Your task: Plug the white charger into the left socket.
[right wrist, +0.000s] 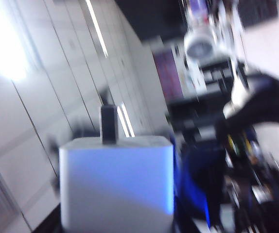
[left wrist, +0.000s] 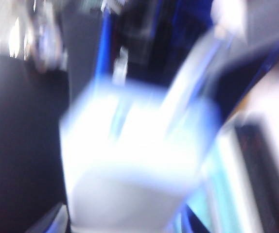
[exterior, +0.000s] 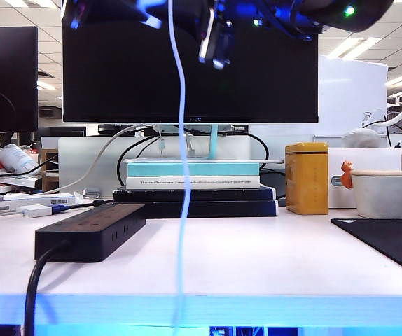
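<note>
Both grippers sit high above the table; both are partly open. The white rectangular plastic charger fills both wrist views, holder unclear. Risk: its dangling thin white cable snagging, misaligning prongs over the long black power strip's left socket.

Pic's v. blurry: white charger seen close up, two prongs pointed away, dark bg behind.

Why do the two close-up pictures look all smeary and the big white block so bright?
Left wrist view: the white charger is smeared by motion blur and washed out with a blue edge. Right wrist view: the charger is sharper, but the room behind streaks and a ceiling light glares. Exterior view: the black power strip is crisp, and the dangling white cable and the robot's arms at the top look soft and blue-tinted.
</note>
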{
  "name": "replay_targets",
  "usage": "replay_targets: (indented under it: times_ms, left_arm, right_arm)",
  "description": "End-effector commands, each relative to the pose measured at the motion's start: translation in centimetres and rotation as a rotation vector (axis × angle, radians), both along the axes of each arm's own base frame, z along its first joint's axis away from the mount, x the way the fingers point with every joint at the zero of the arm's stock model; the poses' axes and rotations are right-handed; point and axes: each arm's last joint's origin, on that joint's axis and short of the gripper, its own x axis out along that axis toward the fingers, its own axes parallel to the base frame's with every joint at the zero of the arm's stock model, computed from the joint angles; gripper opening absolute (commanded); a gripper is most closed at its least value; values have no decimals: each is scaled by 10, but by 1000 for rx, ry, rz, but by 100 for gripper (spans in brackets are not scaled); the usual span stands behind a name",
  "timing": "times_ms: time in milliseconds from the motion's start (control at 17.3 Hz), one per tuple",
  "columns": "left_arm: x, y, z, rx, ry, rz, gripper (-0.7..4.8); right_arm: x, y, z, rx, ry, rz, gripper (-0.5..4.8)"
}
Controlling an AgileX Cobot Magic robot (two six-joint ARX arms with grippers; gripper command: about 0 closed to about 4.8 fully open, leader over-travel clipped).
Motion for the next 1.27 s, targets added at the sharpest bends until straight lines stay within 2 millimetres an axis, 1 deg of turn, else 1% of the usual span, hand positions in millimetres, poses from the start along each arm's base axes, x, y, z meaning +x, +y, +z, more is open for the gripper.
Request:
replay_targets:
  times_ms: [58, 174, 348, 637, 753, 927, 1159, 1217, 1275]
  left_arm:
    - [1, 0, 1, 0, -12, 24, 315]
    - [1, 0, 2, -1, -16, 21, 342]
    - [-1, -1, 2, -18, -12, -67, 342]
    - [-2, -2, 3, -26, -14, -99, 343]
    - [-3, -2, 3, -34, -10, -142, 343]
    - [-3, -3, 3, -34, -9, -145, 342]
    - [-3, -3, 2, -31, 0, -145, 339]
    - [-3, -3, 1, -30, 5, -142, 312]
    - [-3, -3, 1, -30, 6, -142, 253]
  right_arm:
    - [-6, 0, 14, 54, -82, 21, 80]
    - [-6, -1, 14, 56, -84, 21, 80]
    - [-5, 0, 12, 46, -62, 19, 80]
    - [-4, 0, 12, 54, -55, -7, 80]
    - [-4, 0, 12, 61, -51, -24, 80]
    - [-3, 0, 13, 74, -46, -58, 80]
    - [-3, 0, 13, 69, -49, -43, 80]
    - [-3, 0, 13, 68, -49, -43, 80]
    - [-3, 0, 13, 68, -49, -43, 80]
